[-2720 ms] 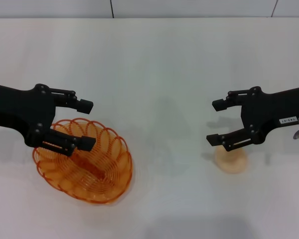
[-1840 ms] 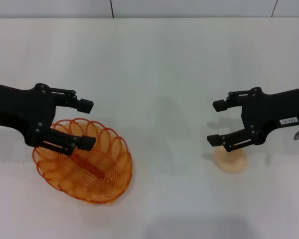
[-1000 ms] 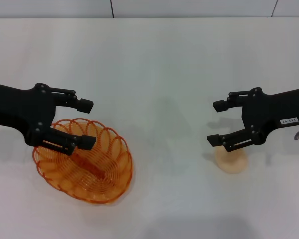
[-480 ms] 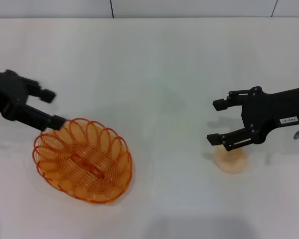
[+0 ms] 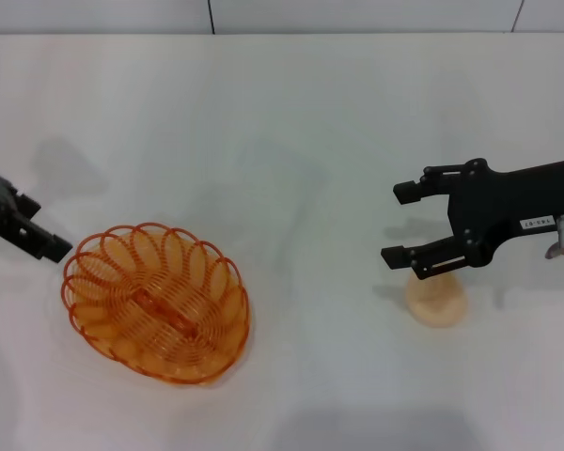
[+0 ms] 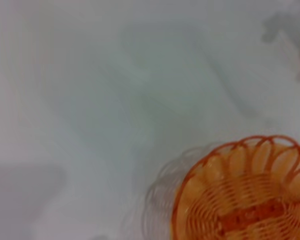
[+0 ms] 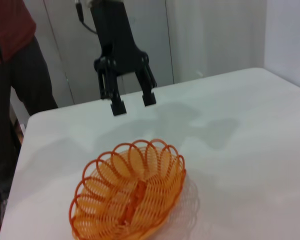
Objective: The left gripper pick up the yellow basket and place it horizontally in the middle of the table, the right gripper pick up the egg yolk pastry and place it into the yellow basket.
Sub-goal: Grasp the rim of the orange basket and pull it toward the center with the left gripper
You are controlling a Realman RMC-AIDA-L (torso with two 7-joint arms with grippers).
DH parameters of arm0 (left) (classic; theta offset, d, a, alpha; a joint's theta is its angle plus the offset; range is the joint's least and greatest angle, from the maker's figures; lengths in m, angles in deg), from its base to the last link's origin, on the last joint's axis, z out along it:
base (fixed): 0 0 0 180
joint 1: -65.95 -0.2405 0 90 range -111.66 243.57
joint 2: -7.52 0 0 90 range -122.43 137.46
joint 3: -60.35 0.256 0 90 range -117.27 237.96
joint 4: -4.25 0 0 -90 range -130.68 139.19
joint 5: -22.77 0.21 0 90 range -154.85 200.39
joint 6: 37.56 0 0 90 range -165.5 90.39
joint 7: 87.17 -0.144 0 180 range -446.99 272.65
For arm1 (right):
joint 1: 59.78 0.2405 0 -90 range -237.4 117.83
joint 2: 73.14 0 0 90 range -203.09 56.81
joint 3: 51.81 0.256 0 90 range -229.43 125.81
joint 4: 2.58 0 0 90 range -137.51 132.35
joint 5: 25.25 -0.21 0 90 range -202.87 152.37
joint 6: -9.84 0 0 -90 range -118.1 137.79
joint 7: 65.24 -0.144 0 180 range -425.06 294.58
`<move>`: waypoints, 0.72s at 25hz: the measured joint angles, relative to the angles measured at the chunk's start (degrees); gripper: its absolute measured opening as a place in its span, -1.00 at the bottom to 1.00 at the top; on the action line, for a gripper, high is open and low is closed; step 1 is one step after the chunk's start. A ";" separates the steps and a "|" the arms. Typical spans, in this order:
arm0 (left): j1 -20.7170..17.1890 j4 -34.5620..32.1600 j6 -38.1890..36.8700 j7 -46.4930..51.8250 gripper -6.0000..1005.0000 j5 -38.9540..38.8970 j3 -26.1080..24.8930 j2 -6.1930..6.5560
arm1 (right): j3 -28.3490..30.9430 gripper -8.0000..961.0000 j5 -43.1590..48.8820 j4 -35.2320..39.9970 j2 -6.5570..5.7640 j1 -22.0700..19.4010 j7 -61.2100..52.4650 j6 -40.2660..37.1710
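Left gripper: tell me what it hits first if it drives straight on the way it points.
Probably the yellow basket: the left gripper, open, points toward its near rim. It hangs above the table, so whether it would strike or overshoot the rim is unclear.

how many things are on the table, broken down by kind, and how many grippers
Baskets: 1, the yellow basket on the table
Pastries: 1, the egg yolk pastry under the right gripper
Grippers: 2, the left gripper and the right gripper, both open
Total: 4
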 joint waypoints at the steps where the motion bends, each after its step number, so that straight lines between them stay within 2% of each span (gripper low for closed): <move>1: 0.34 0.34 0.06 0.32 0.73 1.38 0.03 -0.28 | 0.00 0.80 -0.34 -0.22 0.01 0.05 -0.01 0.00; 6: 1.68 3.57 2.51 1.73 0.73 5.67 0.07 -1.12 | 0.00 0.80 -0.63 -0.91 0.03 0.06 -0.01 0.00; 10: 2.95 7.15 5.88 2.20 0.73 8.47 0.80 -2.74 | 0.00 0.80 -1.32 -1.60 0.04 0.03 -0.01 -0.02; 14: 3.49 8.02 8.29 2.86 0.73 10.13 2.01 -4.49 | 0.00 0.80 -1.77 -1.71 0.03 -0.18 0.02 -0.15; 18: 4.09 9.61 9.80 3.42 0.73 10.30 2.37 -4.88 | 0.00 0.80 -2.02 -1.73 0.03 -0.32 0.04 -0.52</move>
